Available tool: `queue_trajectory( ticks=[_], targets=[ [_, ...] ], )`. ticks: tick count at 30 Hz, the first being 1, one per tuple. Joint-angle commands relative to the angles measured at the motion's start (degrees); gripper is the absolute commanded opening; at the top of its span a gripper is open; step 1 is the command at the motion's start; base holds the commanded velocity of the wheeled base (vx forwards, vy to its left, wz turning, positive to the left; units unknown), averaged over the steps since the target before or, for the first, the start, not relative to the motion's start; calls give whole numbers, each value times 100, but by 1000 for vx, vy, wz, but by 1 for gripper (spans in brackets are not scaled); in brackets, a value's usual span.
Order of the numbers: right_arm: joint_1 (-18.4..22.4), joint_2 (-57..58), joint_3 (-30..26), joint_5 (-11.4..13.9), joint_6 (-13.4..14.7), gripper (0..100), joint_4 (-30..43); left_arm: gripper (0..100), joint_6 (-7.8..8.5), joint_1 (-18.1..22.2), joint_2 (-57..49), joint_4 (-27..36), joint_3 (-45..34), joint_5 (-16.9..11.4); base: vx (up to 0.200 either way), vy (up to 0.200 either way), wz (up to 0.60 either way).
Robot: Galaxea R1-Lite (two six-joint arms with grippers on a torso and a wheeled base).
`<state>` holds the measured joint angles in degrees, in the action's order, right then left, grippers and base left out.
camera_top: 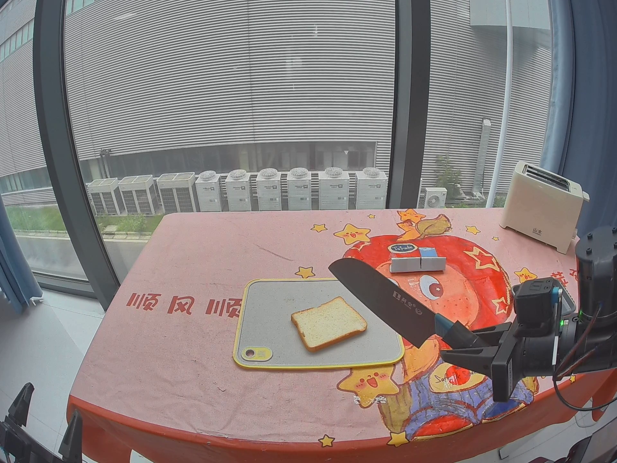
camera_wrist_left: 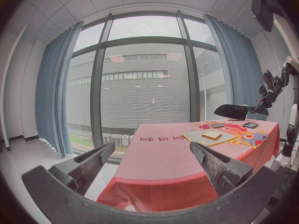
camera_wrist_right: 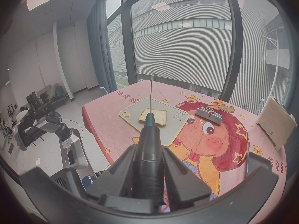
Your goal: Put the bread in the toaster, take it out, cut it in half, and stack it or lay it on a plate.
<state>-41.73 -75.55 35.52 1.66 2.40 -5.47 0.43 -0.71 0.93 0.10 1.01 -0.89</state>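
Above the table (camera_top: 193, 252), right end effector (camera_top: 466, 344) grips the knife (camera_top: 385, 300); left end effector (camera_wrist_left: 151, 147) gapes.

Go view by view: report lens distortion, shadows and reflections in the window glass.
Head view: window frame bows near the edges; even daylight, bread casts hardly any shadow on the cutting board. Left wrist view: heavy fisheye, dark rounded corners, ceiling-light reflections on the glass. Right wrist view: same fisheye, another reflection on the glass; knife seen edge-on.
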Motion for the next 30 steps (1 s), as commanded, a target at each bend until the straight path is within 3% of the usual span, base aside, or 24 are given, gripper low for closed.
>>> queue_trajectory(
  ticks=[1, 30],
  targets=[
    [-11, 163, -81, 1, -3, 0, -6, 100, 1, 0, -93, -1, -101, 1, 0, 0, 0],
    [-99, 251, -292, -8, -38, 0, -59, 100, 28, -8, -84, -1, -101, 19, 0, 0, 0]
  ],
)
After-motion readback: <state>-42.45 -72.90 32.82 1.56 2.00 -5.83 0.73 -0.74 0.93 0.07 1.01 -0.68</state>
